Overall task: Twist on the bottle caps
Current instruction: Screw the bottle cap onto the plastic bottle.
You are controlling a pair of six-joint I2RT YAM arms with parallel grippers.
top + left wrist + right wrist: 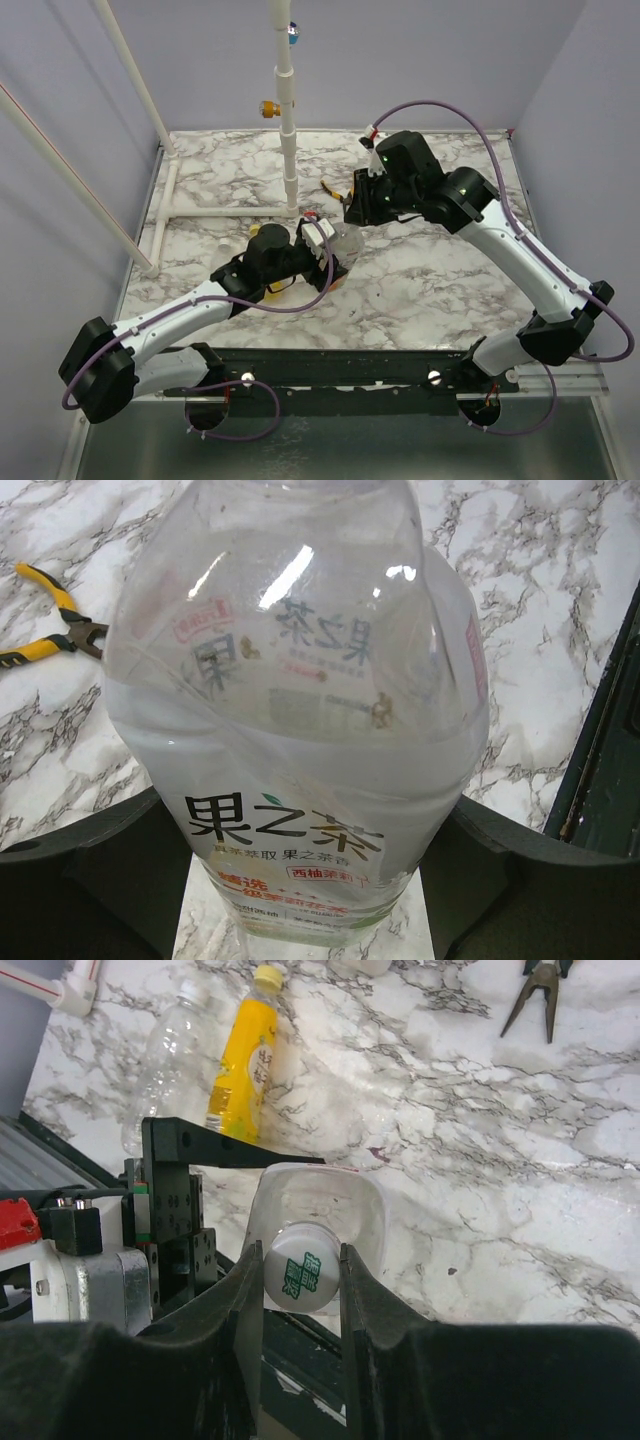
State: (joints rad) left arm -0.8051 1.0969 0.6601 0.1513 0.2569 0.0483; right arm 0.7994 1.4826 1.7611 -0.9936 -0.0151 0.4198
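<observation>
- The right claw is clamped on the whitish cap, with one finger pressed against each side of it. The cap's green-printed top faces the wrist camera.
- The cap sits on the neck of the clear bottle, and the bottle's shoulder shows just beyond the fingers.
- The left claw is clamped around the labelled lower body of that bottle. Its fingers sit on either side, and the wall looks dented above the grip.
- The two claws meet over the middle of the desk, with the bottle between them.
- The yellow bottle lies on its side nearer the near edge, left of centre, with a yellow cap on it.
- A second clear bottle lies just beside the yellow one.
- Yellow-handled pliers lie apart from the bottles, toward the far edge.
</observation>
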